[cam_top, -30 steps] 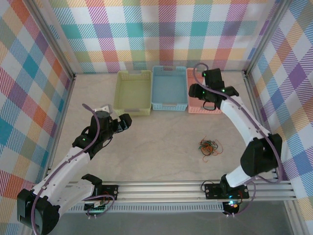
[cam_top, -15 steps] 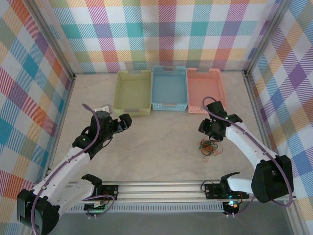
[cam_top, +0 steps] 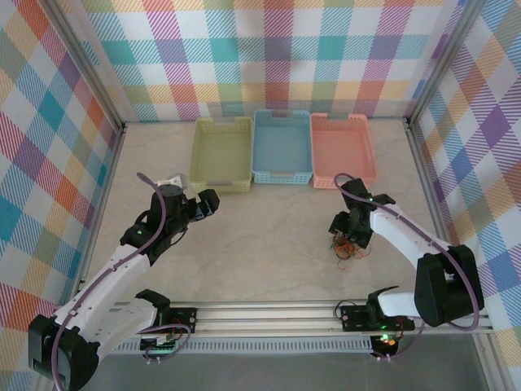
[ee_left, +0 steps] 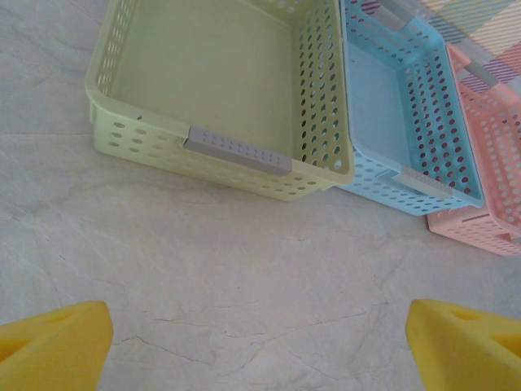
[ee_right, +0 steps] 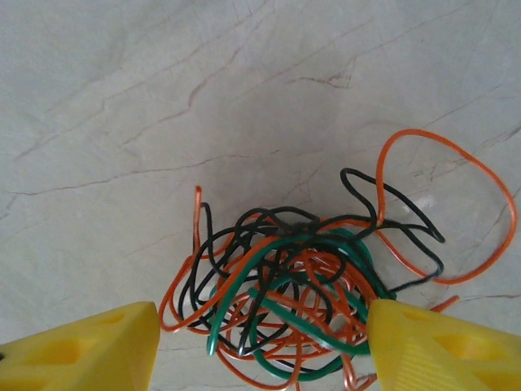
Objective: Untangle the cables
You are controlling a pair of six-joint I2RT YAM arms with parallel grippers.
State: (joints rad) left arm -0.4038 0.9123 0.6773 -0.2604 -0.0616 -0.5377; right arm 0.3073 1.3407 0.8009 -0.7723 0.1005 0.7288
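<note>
Desk: pale marbled top, carries everything. The left arm reaches up from the near left corner; the right arm bends in from the near right.

Three perforated baskets stand in a row, sides touching, at the far end of the desk:
- The yellow-green basket is straight ahead of the left claw, apart from it, with bare desk between.
- The blue basket is ahead and to the right of that claw.
- The pink basket is further right again, cut off by the frame edge.

From the top view, the pink basket is beyond the right claw, well apart.

Left claw: wide apart, nothing between the yellow fingers, hanging over bare desk.

Right claw: pointing down at the desk, fingers spread wide and straddling the cables.

The cables are a single knotted clump of thin orange, black and green wires lying on the desk, directly under the right claw and between its fingers. The right finger's inner edge meets the clump. The left finger is just beside an orange loop; contact there can't be told. One big orange loop and a black one stick out ahead and to the right of the claw. From above, the cables peek out on the near side of the claw, well apart from the left claw.
</note>
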